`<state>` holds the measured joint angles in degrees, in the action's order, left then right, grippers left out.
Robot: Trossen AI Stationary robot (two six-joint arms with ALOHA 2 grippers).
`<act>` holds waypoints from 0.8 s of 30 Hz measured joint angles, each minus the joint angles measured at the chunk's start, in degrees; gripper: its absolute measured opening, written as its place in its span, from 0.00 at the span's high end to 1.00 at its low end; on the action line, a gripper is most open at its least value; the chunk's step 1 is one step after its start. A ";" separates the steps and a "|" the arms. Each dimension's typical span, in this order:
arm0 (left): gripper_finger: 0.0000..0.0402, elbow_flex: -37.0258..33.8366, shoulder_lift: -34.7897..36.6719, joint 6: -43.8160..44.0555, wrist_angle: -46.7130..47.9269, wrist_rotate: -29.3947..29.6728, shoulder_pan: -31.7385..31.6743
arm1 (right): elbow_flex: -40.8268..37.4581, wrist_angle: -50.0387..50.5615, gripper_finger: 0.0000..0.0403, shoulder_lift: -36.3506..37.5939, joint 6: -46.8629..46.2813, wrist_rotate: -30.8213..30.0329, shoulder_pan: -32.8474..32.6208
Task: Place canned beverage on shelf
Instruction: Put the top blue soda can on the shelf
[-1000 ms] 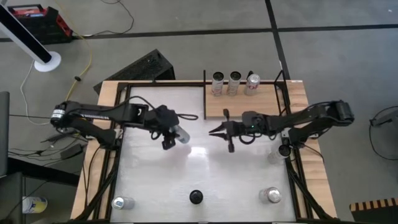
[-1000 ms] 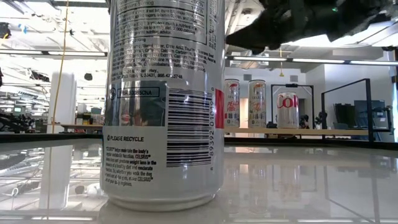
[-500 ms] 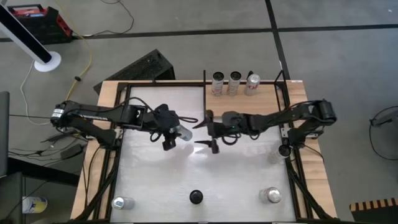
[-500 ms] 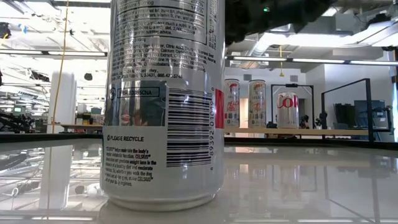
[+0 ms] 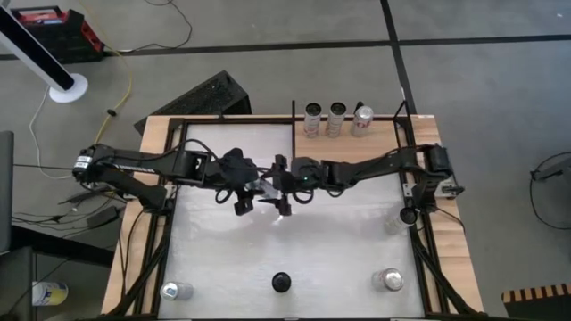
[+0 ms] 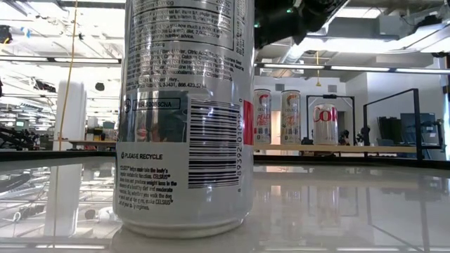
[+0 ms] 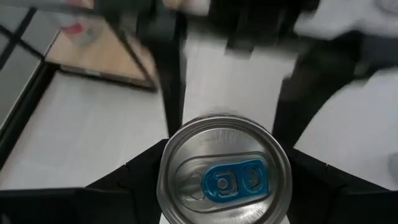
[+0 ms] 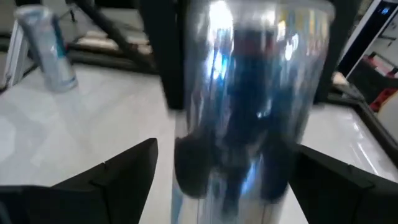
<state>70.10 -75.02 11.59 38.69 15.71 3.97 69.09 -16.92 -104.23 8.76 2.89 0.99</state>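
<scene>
A silver can with a blue tab (image 7: 225, 171) hangs over the middle of the white table, with my left gripper (image 5: 250, 189) shut on it. My right gripper (image 5: 275, 187) faces it from the table's right, open wide. Its fingers (image 8: 134, 168) stand on either side of the can (image 8: 249, 93). The shelf (image 5: 357, 150), a light-wood plank at the far right, carries three upright cans (image 5: 336, 119), which the low view also shows (image 6: 290, 116). A large can (image 6: 184, 119) close to the low camera hides my left gripper and part of my right one there. My left gripper pinches the can's side wall just below the top rim (image 7: 163, 177) between its two fingers (image 7: 134, 177). They come from the table's left, slanting down. The can's top faces up toward the wrist, and the can seems clear of the table. My right gripper: I cannot tell whether its open fingers touch the can.
Two more cans stand at the near corners, one left (image 5: 176, 290) and one right (image 5: 389, 280). A dark round thing (image 5: 282, 283) sits at the middle of the near edge. Black rods (image 5: 293, 134) edge the shelf. Bare tabletop (image 5: 339, 241) lies between the grippers and the near edge.
My right gripper has travelled toward the table's left, to the can held by my left gripper. It has opened from shut to wide, so that its fingers now flank the can. The can has stayed where it was.
</scene>
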 joint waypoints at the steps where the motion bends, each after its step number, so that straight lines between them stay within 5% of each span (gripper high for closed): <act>1: 0.42 0.03 0.01 -0.02 0.18 0.07 0.00 | 1.06 -0.50 0.10 -0.97 -0.14 0.03 0.28; 17: 0.41 -0.04 0.00 -1.08 0.34 0.23 0.11 | 2.22 2.54 0.11 -1.09 -0.81 0.23 1.05; 24: 0.41 -0.04 0.00 -1.10 0.28 0.35 0.11 | 2.22 3.26 0.22 -1.09 -0.73 0.21 1.05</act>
<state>70.06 -75.02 10.49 38.97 16.06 4.08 71.31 -13.66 -105.32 8.02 3.09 2.04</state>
